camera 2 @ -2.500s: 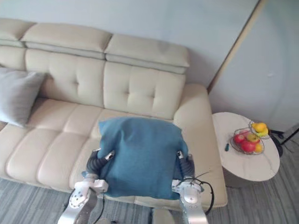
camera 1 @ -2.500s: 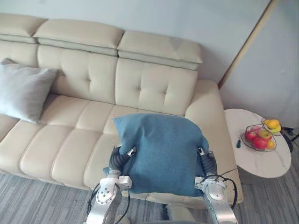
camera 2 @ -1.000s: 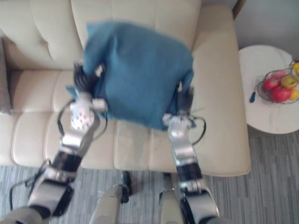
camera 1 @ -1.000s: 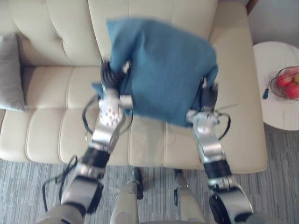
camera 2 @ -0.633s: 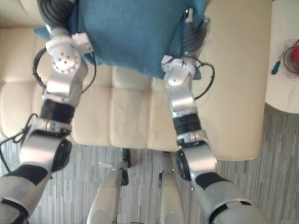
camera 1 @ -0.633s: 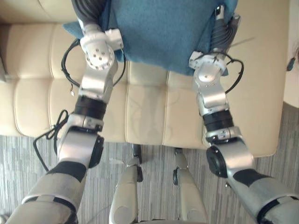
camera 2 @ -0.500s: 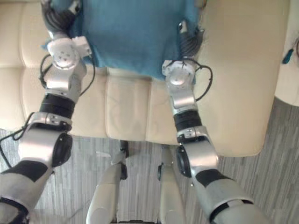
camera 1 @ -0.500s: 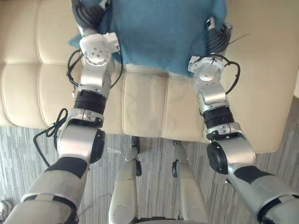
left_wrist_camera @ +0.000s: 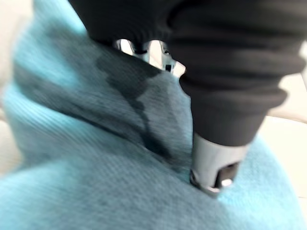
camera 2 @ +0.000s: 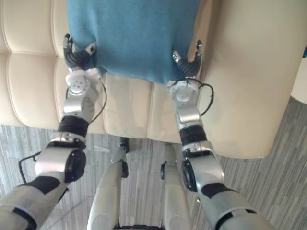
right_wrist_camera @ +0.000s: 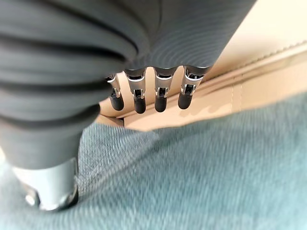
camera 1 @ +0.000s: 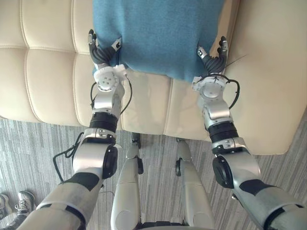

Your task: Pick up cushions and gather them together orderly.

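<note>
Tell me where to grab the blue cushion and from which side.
Take the blue cushion by its two near corners, coming from the front edge of the sofa. It rests on the seat, near edge towards the robot, with the left hand and right hand at those corners. Wide and soft, it would probably sag from one hand.

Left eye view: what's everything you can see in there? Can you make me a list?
cushion: one, blue, on the sofa, near edge at both hands
sofa: one, cream, across the upper part of the view
floor: one, grey striped, in front of the sofa
shoes: two, grey, on the floor, lower left corner; a person's
left hand: one, dark cover, at the cushion's near left corner
right hand: one, dark cover, fingers straight, at the cushion's near right corner
</note>
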`<state>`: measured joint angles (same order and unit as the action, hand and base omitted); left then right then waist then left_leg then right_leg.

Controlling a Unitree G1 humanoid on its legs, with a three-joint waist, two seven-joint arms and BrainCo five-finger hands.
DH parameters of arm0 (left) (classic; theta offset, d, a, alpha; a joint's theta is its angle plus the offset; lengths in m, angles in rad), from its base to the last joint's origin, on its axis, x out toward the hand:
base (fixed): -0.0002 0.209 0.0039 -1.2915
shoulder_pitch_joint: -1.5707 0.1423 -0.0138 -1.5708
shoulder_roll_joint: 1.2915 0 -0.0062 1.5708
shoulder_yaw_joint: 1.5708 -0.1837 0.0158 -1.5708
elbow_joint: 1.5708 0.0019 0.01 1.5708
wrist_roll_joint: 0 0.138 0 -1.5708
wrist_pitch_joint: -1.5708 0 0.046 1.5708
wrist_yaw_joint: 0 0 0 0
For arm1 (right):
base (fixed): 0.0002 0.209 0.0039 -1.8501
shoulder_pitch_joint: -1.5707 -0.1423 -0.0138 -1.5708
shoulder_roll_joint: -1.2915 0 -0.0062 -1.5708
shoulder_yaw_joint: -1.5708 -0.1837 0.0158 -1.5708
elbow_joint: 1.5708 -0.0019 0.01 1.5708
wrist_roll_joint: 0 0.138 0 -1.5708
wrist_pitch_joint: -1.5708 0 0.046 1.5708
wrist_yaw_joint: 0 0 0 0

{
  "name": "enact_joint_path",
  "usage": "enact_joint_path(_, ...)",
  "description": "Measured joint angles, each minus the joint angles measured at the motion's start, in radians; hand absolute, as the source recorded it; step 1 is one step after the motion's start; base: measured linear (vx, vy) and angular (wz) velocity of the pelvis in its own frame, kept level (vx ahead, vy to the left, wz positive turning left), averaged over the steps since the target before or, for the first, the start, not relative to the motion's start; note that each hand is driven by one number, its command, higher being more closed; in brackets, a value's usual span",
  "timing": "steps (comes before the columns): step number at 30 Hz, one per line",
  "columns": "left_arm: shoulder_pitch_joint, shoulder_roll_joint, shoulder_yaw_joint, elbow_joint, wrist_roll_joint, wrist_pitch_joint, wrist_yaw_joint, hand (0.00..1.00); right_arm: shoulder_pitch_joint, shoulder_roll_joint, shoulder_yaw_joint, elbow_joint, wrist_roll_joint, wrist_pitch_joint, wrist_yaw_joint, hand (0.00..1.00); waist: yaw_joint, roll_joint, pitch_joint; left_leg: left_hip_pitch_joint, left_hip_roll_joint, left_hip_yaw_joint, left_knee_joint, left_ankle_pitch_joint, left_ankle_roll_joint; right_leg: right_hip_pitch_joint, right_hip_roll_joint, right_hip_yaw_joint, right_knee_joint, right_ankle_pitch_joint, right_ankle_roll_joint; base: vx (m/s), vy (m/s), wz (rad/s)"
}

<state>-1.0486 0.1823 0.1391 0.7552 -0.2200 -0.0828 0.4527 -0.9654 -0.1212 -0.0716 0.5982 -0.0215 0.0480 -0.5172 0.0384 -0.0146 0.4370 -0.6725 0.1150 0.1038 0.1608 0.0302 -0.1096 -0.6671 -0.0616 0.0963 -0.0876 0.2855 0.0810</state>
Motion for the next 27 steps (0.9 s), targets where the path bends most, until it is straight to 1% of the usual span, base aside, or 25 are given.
enact_joint_path(2,0.028,0.0,-0.002,-0.016,-0.005,0.0,-0.006,0.0,0.036,-0.001,-0.002,-0.022,0.0,0.0,0.006,0.0,0.004,-0.001,-0.001,0.012,0.003,0.003,0.0,0.0,-0.001,0.011,0.004,0.004,0.0,0.0,0.0,-0.04,-0.022,-0.06)
enact_joint_path(4,0.083,0.009,-0.008,-0.087,-0.022,0.0,-0.018,0.0,0.114,-0.003,0.002,-0.122,0.002,-0.006,0.022,0.0,0.009,-0.001,-0.001,0.017,0.012,0.011,0.02,-0.007,-0.01,0.021,0.01,0.006,0.0,-0.001,0.0,-0.04,-0.026,-0.08)
enact_joint_path(5,0.097,0.015,-0.012,-0.103,-0.023,0.0,-0.023,0.0,0.129,-0.005,0.002,-0.137,0.002,-0.008,0.028,0.0,0.011,-0.001,-0.001,0.019,0.014,0.012,0.024,-0.009,-0.012,0.025,0.011,0.006,0.0,-0.001,0.0,-0.03,-0.028,-0.08)
enact_joint_path(7,0.199,0.033,-0.03,-0.194,-0.041,-0.002,-0.044,0.0,0.226,-0.025,0.004,-0.223,0.007,-0.013,0.055,0.0,0.017,-0.001,-0.001,0.055,0.023,0.017,0.032,-0.016,-0.017,0.062,0.018,0.008,0.0,-0.002,0.0,-0.03,-0.034,-0.09)
enact_joint_path(8,0.217,0.036,-0.031,-0.211,-0.043,-0.003,-0.048,0.0,0.245,-0.032,0.005,-0.24,0.014,-0.015,0.061,0.0,0.018,-0.001,-0.001,0.063,0.025,0.018,0.035,-0.018,-0.018,0.071,0.019,0.008,0.0,-0.003,-0.001,-0.03,-0.035,-0.06)
enact_joint_path(9,0.278,0.039,-0.031,-0.262,-0.055,-0.015,-0.053,0.0,0.307,-0.049,0.005,-0.293,0.023,-0.023,0.079,0.0,0.02,-0.001,-0.001,0.085,0.029,0.019,0.042,-0.025,-0.019,0.097,0.022,0.004,0.0,-0.009,-0.004,-0.03,-0.042,0.0)
enact_joint_path(10,0.347,0.04,-0.03,-0.317,-0.071,-0.029,-0.068,0.0,0.379,-0.064,0.005,-0.352,0.023,-0.027,0.097,0.0,0.023,-0.001,-0.003,0.106,0.034,0.019,0.061,-0.039,-0.021,0.126,0.027,-0.002,0.005,-0.023,-0.017,-0.02,-0.035,0.01)
enact_joint_path(11,0.371,0.04,-0.03,-0.33,-0.075,-0.035,-0.071,0.0,0.403,-0.069,0.005,-0.367,0.023,-0.032,0.105,0.0,0.024,-0.001,-0.003,0.113,0.036,0.018,0.068,-0.043,-0.022,0.134,0.029,-0.004,0.011,-0.027,-0.019,-0.02,-0.048,0.02)
enact_joint_path(12,0.445,0.04,-0.028,-0.359,-0.084,-0.041,-0.089,0.0,0.474,-0.078,0.004,-0.401,0.023,-0.039,0.129,0.0,0.026,-0.003,-0.01,0.14,0.042,0.016,0.074,-0.05,-0.025,0.155,0.036,-0.009,0.034,-0.052,-0.026,0.0,-0.048,0.06)
enact_joint_path(14,0.555,0.036,-0.027,-0.379,-0.098,-0.041,-0.111,0.0,0.577,-0.076,-0.002,-0.437,0.022,-0.045,0.158,0.0,0.026,-0.004,-0.019,0.183,0.045,0.004,0.073,-0.057,-0.029,0.188,0.043,-0.022,0.067,-0.087,-0.029,0.01,-0.058,0.13)
enact_joint_path(16,0.624,0.022,-0.023,-0.38,-0.114,-0.041,-0.131,0.0,0.638,-0.074,-0.003,-0.44,0.023,-0.046,0.184,0.0,0.027,-0.004,-0.029,0.209,0.047,-0.006,0.07,-0.066,-0.023,0.21,0.046,-0.034,0.083,-0.104,-0.032,0.01,-0.052,0.15)
enact_joint_path(18,0.771,-0.023,0.002,-0.38,-0.131,-0.039,-0.154,0.0,0.766,-0.057,-0.003,-0.471,0.022,-0.05,0.227,0.0,0.035,-0.005,-0.062,0.258,0.048,-0.009,0.062,-0.072,-0.022,0.251,0.046,-0.046,0.101,-0.131,-0.04,0.04,-0.044,0.11)
enact_joint_path(19,0.798,-0.027,0.004,-0.38,-0.135,-0.037,-0.158,0.0,0.785,-0.05,-0.004,-0.471,0.022,-0.051,0.234,0.0,0.035,-0.006,-0.07,0.268,0.047,-0.01,0.058,-0.072,-0.022,0.259,0.046,-0.048,0.102,-0.134,-0.039,0.06,-0.032,0.12)
enact_joint_path(21,0.93,-0.061,0.023,-0.376,-0.136,-0.035,-0.185,0.0,0.904,-0.019,-0.005,-0.467,0.022,-0.054,0.272,0.0,0.038,-0.009,-0.133,0.314,0.044,-0.017,0.033,-0.073,-0.021,0.298,0.043,-0.062,0.106,-0.154,-0.041,0.07,-0.026,0.15)
enact_joint_path(22,0.949,-0.065,0.026,-0.37,-0.135,-0.035,-0.19,0.0,0.928,-0.012,-0.006,-0.465,0.022,-0.054,0.278,0.0,0.039,-0.007,-0.142,0.324,0.044,-0.019,0.027,-0.073,-0.021,0.307,0.043,-0.065,0.107,-0.157,-0.041,0.09,-0.019,0.15)
enact_joint_path(24,1.022,-0.085,0.052,-0.28,-0.113,-0.03,-0.226,0.0,1.021,0.027,-0.008,-0.441,0.021,-0.063,0.319,0.0,0.04,-0.007,-0.196,0.379,0.043,-0.027,-0.001,-0.073,-0.021,0.354,0.042,-0.08,0.107,-0.177,-0.044,0.09,-0.016,0.15)
enact_joint_path(25,1.033,-0.088,0.058,-0.259,-0.111,-0.029,-0.233,0.0,1.033,0.033,-0.008,-0.427,0.021,-0.069,0.324,0.0,0.04,-0.009,-0.208,0.384,0.043,-0.028,-0.006,-0.072,-0.022,0.358,0.042,-0.082,0.107,-0.181,-0.044,0.11,-0.012,0.13)
enact_joint_path(26,1.057,-0.102,0.079,-0.174,-0.093,-0.018,-0.261,0.0,1.055,0.052,-0.013,-0.362,0.02,-0.074,0.343,0.0,0.04,-0.009,-0.244,0.41,0.043,-0.029,-0.021,-0.072,-0.023,0.38,0.042,-0.088,0.104,-0.19,-0.041,0.1,-0.006,0.08)
enact_joint_path(27,1.068,-0.109,0.081,-0.129,-0.081,-0.013,-0.267,0.0,1.063,0.061,-0.017,-0.322,0.019,-0.075,0.353,0.0,0.04,-0.009,-0.258,0.428,0.043,-0.029,-0.028,-0.072,-0.024,0.396,0.041,-0.09,0.1,-0.194,-0.039,0.11,-0.001,0.09)
